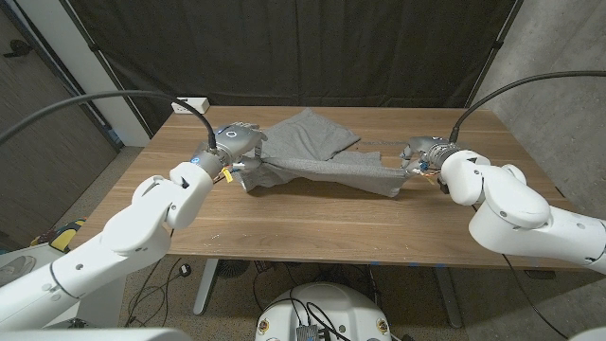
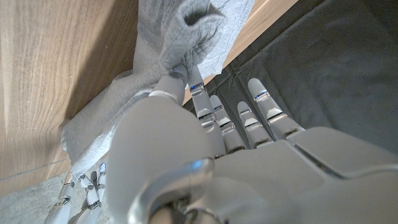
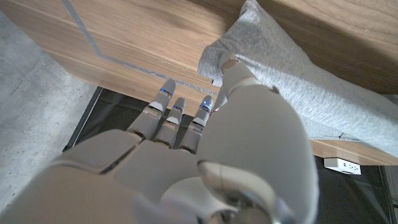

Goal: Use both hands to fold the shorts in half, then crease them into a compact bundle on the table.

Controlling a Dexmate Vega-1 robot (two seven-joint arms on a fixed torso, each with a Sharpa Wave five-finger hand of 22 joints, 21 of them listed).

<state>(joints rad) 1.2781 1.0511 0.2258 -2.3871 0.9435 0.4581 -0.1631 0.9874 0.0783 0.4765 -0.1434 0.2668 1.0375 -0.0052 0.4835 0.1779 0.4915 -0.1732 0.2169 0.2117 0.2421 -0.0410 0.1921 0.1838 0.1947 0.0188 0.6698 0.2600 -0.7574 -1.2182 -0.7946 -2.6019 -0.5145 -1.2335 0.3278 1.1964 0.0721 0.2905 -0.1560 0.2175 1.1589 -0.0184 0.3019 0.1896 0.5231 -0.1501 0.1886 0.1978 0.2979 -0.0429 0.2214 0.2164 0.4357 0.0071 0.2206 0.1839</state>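
Shorts (image 1: 317,156) stretched between your left robot hand (image 1: 237,144) and right robot hand (image 1: 419,155), each pinching an end; fold half done, creasing left.

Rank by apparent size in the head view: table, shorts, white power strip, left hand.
1. table
2. shorts
3. left hand, gripping the shorts
4. white power strip, at the table's far edge; farther from the camera, so its rank against the hand is less sure.
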